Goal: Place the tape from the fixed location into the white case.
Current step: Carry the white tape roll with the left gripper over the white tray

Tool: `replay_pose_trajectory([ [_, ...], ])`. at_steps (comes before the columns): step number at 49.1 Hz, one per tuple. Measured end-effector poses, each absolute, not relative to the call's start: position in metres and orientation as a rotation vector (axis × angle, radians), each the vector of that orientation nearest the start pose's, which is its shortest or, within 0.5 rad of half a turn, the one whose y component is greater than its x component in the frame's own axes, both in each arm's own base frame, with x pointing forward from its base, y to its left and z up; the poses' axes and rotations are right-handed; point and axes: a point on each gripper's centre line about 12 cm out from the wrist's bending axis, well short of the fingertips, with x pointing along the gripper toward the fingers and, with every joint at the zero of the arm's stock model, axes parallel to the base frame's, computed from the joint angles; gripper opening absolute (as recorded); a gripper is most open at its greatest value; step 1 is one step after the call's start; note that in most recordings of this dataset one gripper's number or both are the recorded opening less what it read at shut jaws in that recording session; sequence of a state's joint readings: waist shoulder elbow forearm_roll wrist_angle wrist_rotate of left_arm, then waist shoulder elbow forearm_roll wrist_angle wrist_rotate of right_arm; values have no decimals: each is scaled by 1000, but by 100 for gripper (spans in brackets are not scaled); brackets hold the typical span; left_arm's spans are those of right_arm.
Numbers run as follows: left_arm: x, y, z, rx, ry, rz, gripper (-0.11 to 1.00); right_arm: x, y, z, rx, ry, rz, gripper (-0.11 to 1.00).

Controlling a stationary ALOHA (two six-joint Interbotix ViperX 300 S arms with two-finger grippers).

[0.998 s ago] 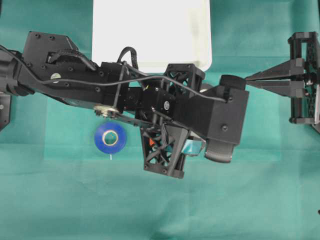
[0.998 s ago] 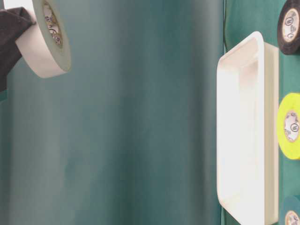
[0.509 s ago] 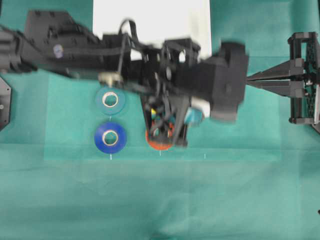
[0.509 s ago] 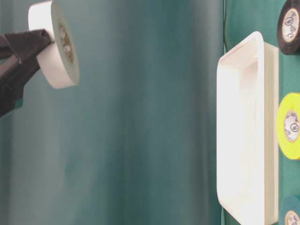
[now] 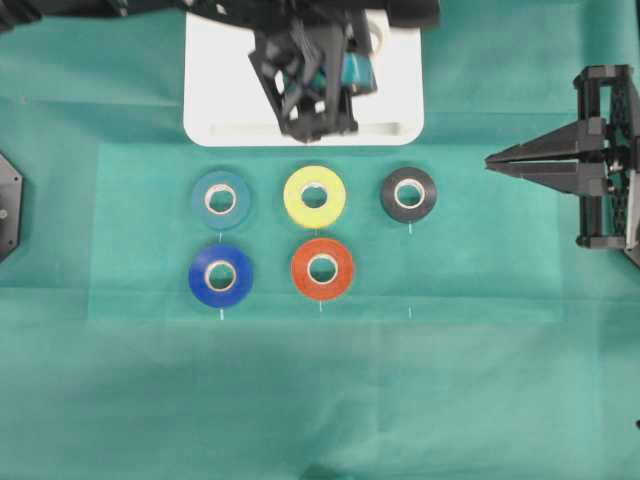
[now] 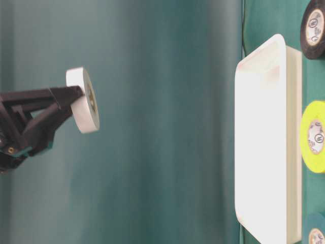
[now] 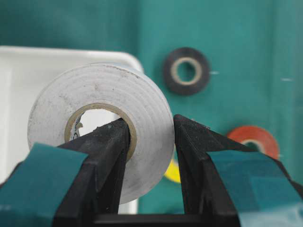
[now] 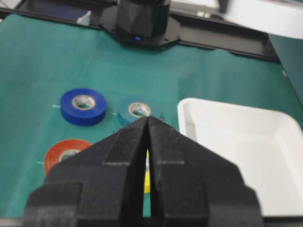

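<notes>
The left gripper fingers clamp the white ring-shaped tape roll roughly flat, one finger through its core, the roll's hole facing back along the fingers, above the shallow white plastic case; the right gripper fingers are together.

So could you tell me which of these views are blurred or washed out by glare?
Overhead: the left hand is motion-smeared over the white case. Table-level: the case floor is blown out. Left wrist: the tape is sharp, the black roll soft.

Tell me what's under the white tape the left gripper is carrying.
The tape, pinched by the left gripper, hangs above the white case. The arm covers part of the case floor from overhead.
</notes>
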State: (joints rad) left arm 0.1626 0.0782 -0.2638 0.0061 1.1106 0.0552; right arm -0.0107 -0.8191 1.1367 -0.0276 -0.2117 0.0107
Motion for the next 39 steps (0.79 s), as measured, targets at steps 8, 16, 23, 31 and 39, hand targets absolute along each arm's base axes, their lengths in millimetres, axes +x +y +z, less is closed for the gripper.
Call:
replay_pose_trajectory([
  [8,435,93,381,-43,936,172,28,224,-2,270,-17,104,-4,0],
  [16,427,103,377,-60,952,196,28,224,-2,269,-17,108,-4,0],
  [23,426,103,376,-60,955,196,28,224,-2,269,-17,108,-4,0],
  [31,426,103,376,-60,955,196,28,224,-2,269,-17,108,-4,0],
  [39,426,102,376,-61,957,196,28,225,-2,270,-17,107,-4,0],
])
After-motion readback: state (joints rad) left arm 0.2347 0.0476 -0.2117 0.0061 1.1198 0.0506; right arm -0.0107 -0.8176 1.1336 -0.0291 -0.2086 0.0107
